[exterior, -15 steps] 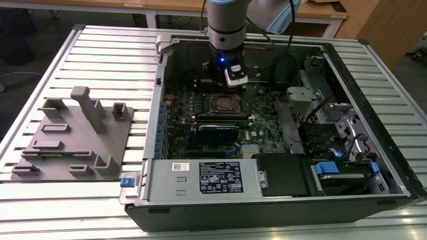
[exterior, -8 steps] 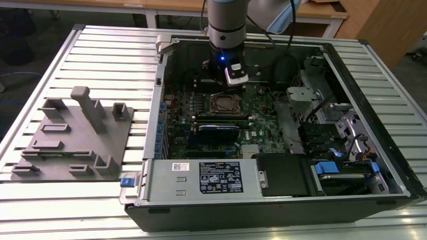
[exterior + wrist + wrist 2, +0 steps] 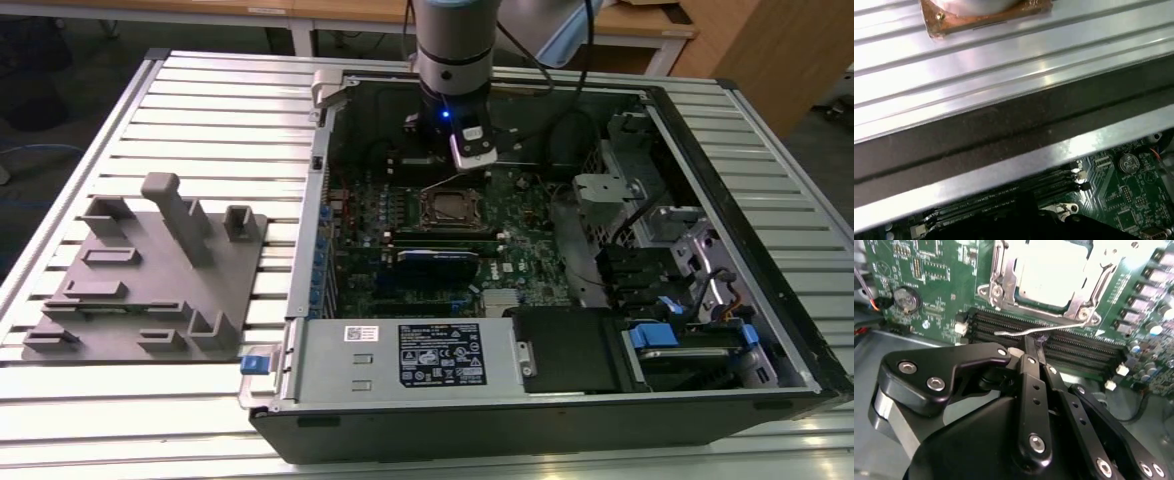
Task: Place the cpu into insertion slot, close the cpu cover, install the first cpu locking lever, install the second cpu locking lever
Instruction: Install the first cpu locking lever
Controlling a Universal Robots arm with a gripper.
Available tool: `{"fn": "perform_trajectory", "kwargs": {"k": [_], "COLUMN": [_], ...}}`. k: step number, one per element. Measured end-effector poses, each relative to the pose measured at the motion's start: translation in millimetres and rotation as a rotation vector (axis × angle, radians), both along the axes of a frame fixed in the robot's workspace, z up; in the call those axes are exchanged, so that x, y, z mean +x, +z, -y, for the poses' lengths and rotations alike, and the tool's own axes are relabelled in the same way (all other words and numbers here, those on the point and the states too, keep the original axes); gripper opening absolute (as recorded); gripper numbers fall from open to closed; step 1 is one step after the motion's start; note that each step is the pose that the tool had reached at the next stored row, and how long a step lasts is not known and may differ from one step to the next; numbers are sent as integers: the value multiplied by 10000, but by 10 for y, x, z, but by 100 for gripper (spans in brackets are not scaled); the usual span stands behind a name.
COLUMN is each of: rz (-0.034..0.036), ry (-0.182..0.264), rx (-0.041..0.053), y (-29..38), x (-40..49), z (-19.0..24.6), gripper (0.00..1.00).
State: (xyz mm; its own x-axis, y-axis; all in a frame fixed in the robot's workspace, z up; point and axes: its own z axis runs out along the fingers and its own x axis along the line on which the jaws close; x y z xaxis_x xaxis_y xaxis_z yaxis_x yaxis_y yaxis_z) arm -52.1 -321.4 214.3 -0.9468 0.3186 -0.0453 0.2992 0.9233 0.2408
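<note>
- Gripper [image 3: 1035, 342] low over a green circuit board [image 3: 944, 270] inside an open computer case [image 3: 534, 415], black fingers drawn almost together with hardly a gap between them.
- Fingertips right at a thin silver locking lever [image 3: 1074, 327], a bent wire rod crossing just past them; perhaps touching it, but not pinching it.
- Cpu [image 3: 1051, 272], pale silvery square top, seated in the insertion slot [image 3: 449, 208] on the board, just beyond the lever in the second wrist view.
- Cpu cover [image 3: 1002, 275], a metal frame, lying down around the chip, its square window showing the metal top.
- Lever running over the long black memory slots [image 3: 1079, 347] beside the socket.
- Round coin cell battery [image 3: 906, 300] on the board, well apart from the socket.
- In the exterior view, robot arm [image 3: 454, 50] reaching straight down into the case.
- Case resting on a slatted metal table [image 3: 214, 110]; grey fixture tray [image 3: 134, 290] on the table at the exterior view's left of the case.
</note>
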Motion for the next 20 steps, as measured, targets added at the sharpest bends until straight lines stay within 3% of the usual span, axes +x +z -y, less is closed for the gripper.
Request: {"fn": "perform_trajectory", "kwargs": {"k": [2,5,10,13,17,20], "rz": [4,8,8,44,164,217], "ry": [-1,0,0,0,5,7], "rx": [192,353,699,780,872,897], "y": [0,4,48,50,49,49], "x": [-2,-5,-7,-27,-97,-131], "z": [30,62,99,118,138,155], "gripper": [10,10,10,10,10,10]}}
